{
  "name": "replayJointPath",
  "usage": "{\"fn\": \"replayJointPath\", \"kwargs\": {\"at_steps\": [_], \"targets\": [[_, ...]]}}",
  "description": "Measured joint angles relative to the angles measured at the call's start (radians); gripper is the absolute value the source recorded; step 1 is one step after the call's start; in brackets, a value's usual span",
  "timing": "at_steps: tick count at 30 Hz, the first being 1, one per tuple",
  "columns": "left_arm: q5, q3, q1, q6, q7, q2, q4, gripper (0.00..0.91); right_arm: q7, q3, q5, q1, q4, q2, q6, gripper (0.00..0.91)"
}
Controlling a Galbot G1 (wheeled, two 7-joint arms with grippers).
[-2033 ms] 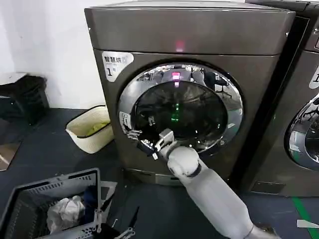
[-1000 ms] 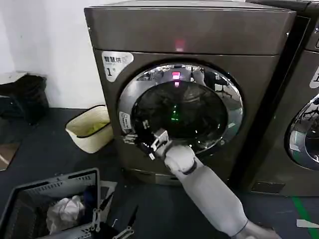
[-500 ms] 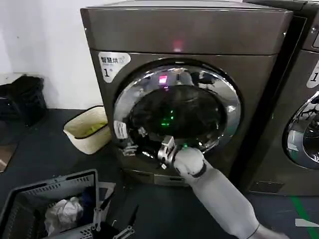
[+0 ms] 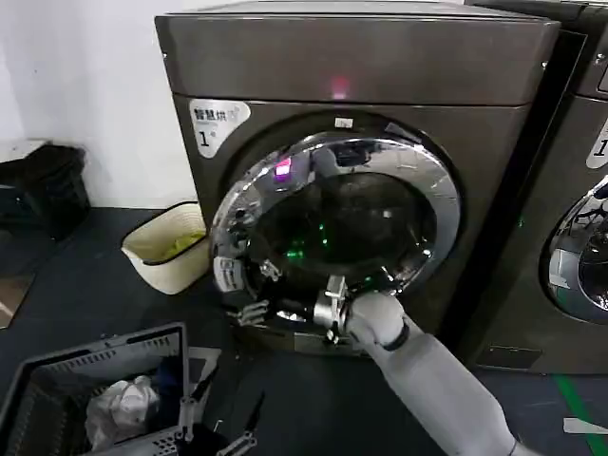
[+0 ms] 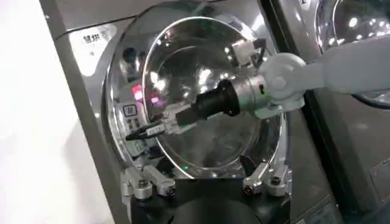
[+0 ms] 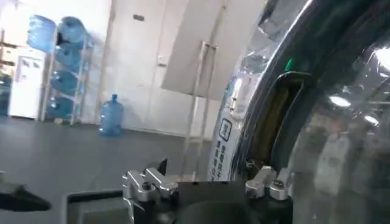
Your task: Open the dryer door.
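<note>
The dryer door (image 4: 353, 226), chrome-rimmed with dark glass, stands ajar on the bronze-grey machine, its left edge swung out from the front. My right arm reaches in from the lower right, and the right gripper (image 4: 253, 312) sits at the door's lower left rim. The left wrist view has that gripper (image 5: 141, 130) with its dark fingers against the rim of the door (image 5: 183, 58). In the right wrist view my right gripper (image 6: 210, 171) is open, one finger by the handle recess in the door (image 6: 341, 140). My left gripper (image 4: 217, 424) hangs open low in front of the machine (image 5: 204, 175).
A grey laundry basket (image 4: 38, 380) with clothes stands at lower left. A cream basket (image 4: 171, 249) sits by the machine's left side, a black bag (image 4: 47, 185) farther left. A second grey machine (image 4: 579, 190) stands to the right. Dark floor lies in front.
The door's left edge has swung outward from the machine front. My right gripper has moved down and outward with the rim. The left gripper has stayed put.
</note>
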Motion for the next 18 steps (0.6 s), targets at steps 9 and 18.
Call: {"fn": "replayJointPath", "kwargs": {"at_steps": [9, 18], "targets": [[0.000, 0.002, -0.001, 0.000, 0.001, 0.000, 0.005, 0.907, -0.124, 0.004, 0.031, -0.031, 0.035, -0.046, 0.064, 0.907], [-0.013, -0.001, -0.009, 0.001, 0.002, 0.007, 0.012, 0.907, -0.191, 0.009, 0.090, -0.068, 0.097, -0.098, 0.063, 0.907]]}}
